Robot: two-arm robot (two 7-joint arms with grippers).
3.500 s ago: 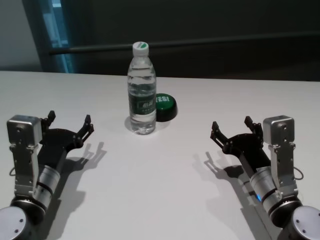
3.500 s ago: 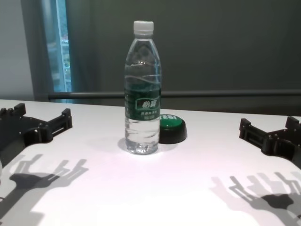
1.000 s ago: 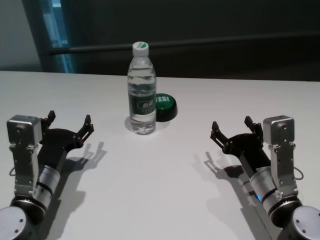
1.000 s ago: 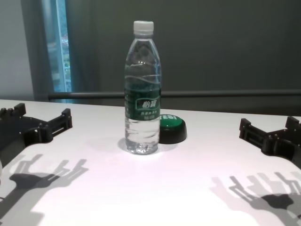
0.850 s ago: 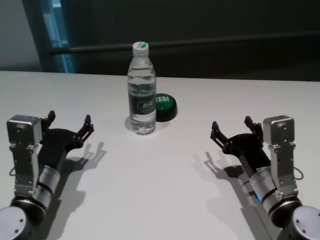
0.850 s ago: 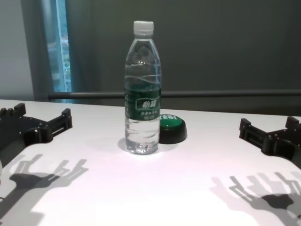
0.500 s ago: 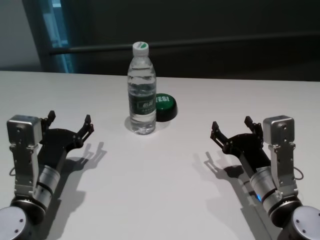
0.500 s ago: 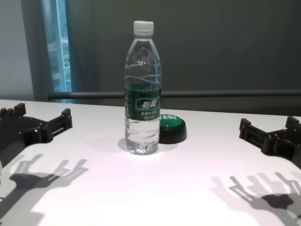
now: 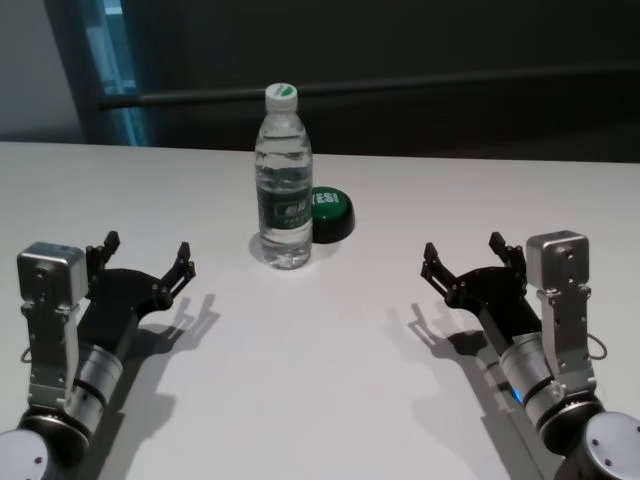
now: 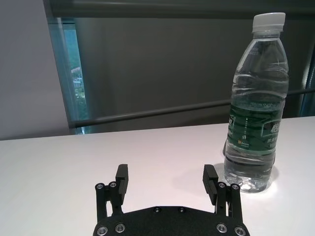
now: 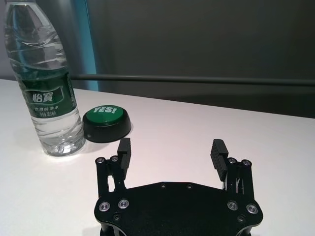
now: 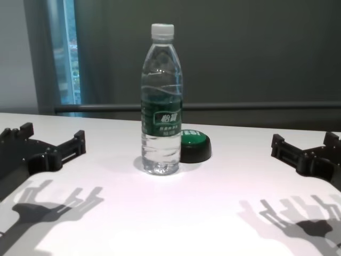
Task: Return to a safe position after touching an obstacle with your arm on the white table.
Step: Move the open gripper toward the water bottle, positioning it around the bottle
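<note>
One tall clear plastic water bottle [image 9: 284, 180] upright on white table [image 9: 320, 360]; one green button [image 9: 331, 213] touching at 3 o'clock. Two grippers: left gripper [image 9: 146, 260] at 8 o'clock, right gripper [image 9: 472, 262] at 4, jaws wide, empty.

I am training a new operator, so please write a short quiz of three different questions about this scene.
1. True or false: the left claw is touching the water bottle.
2. Which stands nearer the robot: the water bottle or the green button?
3. Multiple choice: the right claw is (a) open and empty, (b) shut on the cap, (c) pressing the button.

Key:
1. False; it is apart from the bottle, over the white table.
2. The water bottle.
3. a
</note>
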